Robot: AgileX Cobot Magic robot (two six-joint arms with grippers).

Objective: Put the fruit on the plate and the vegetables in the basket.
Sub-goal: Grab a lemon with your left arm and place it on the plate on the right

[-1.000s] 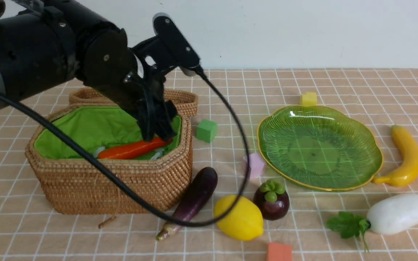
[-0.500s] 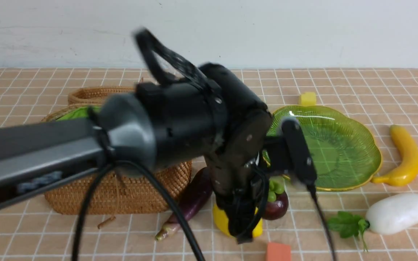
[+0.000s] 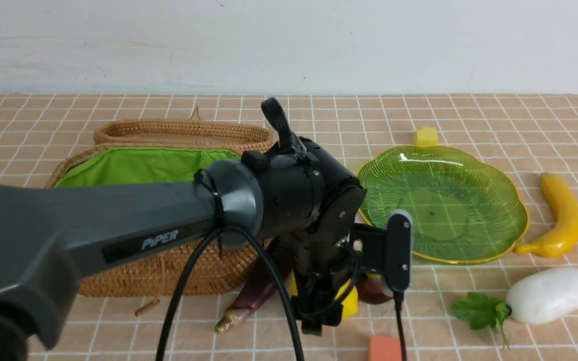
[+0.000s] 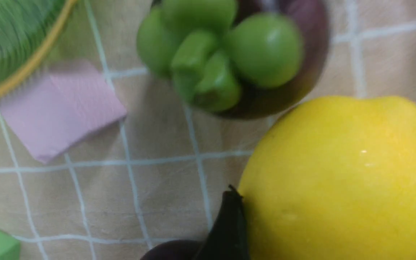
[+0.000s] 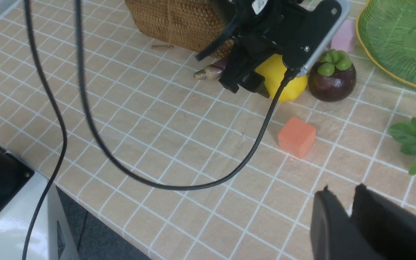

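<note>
Left wrist view: the lemon (image 4: 338, 180) lies inside the left gripper (image 5: 246, 86), whose jaws are spread wide and not clamped, with one finger (image 4: 229, 227) just against the lemon's side. The mangosteen (image 4: 229, 54) and eggplant (image 3: 249, 296) are just beside it. The step looks like grabbing the lemon for the plate (image 3: 444, 200), so centre the jaws on its widest part, close gently because it's round and slick, and don't nudge the neighbours. The right gripper (image 5: 349, 202) is near-closed, empty and well apart.

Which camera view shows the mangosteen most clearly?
The right wrist view: the mangosteen stands whole and sharp beside the lemon. The left wrist view shows it close, but blurred and cut by the frame edge. In the front view the left arm hides nearly all of it.
</note>
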